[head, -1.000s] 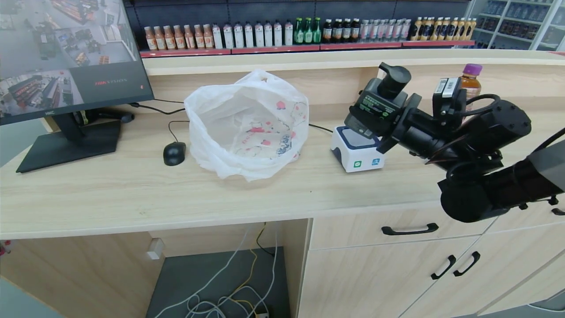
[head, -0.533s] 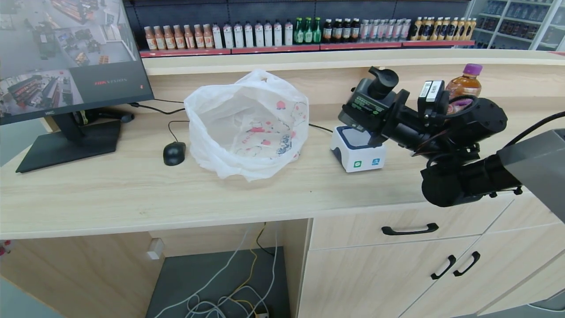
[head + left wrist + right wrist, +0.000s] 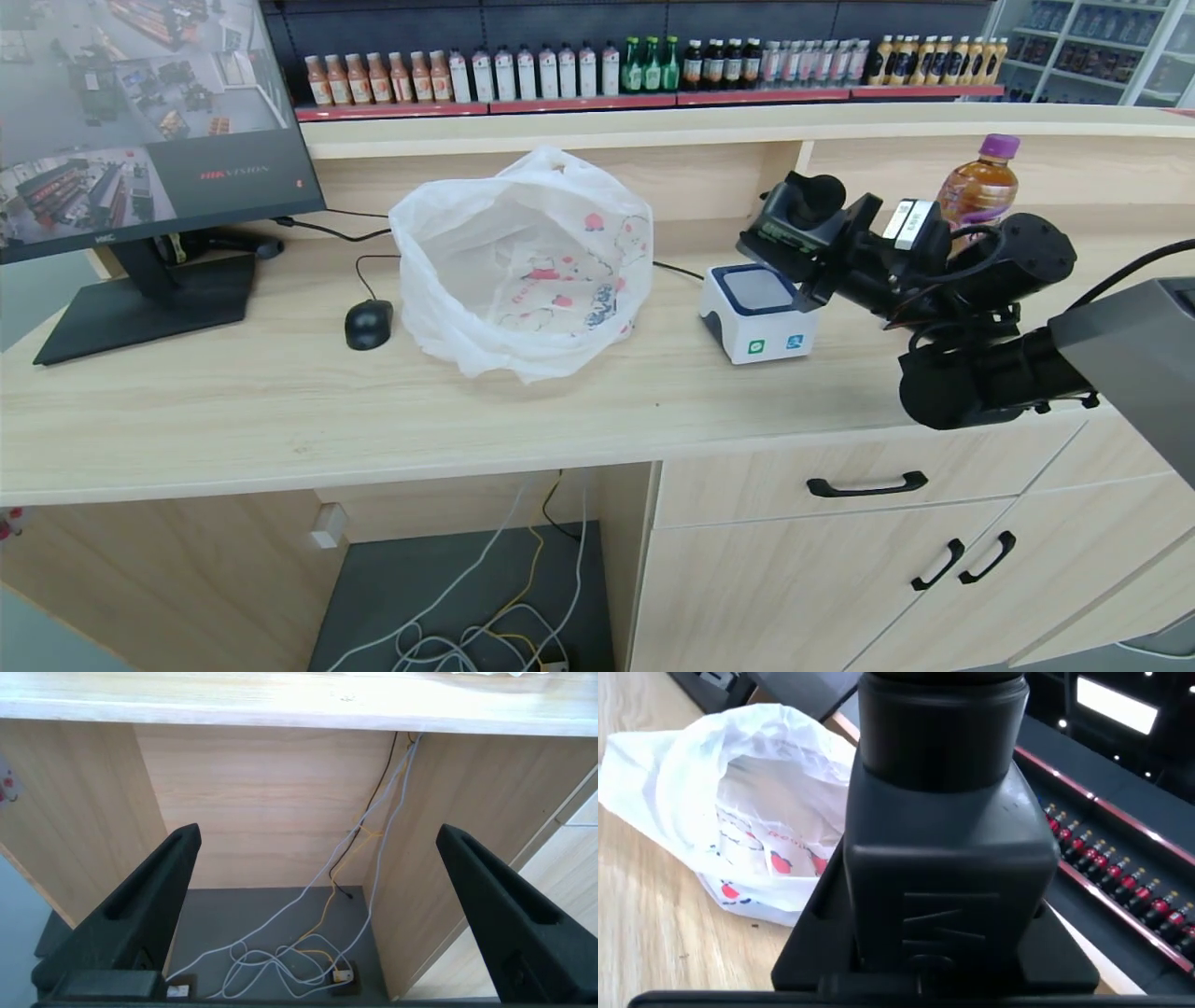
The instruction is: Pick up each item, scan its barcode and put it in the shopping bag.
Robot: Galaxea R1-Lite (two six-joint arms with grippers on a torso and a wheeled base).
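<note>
- what has your right hand got?
- my right gripper (image 3: 834, 252) is clamped on a dark bottle (image 3: 792, 222), square in the body with a round black cap. i hold it tipped over, off the counter (image 3: 280, 401), cap end farthest from my wrist. from the wrist camera the bottle's bulk hides my fingers, so i judge the grip mostly from it hanging in the air.
- and the scanner?
- the white scanner (image 3: 756, 327) sits just under the bottle, window facing up. the two are apart, not touching.
- where's the bag?
- the shopping bag (image 3: 523, 266) stands open on the counter, off to my gripper's left, past the scanner.
- anything else near that hand?
- a brown bottle (image 3: 980, 182) with a purple cap stands upright behind my wrist, by the counter's back wall.
- your left hand?
- my left gripper (image 3: 318, 840) is held in front of the counter, a little above its top, fingers spread wide with nothing between them. cables (image 3: 299, 952) lie on the floor beyond it.
</note>
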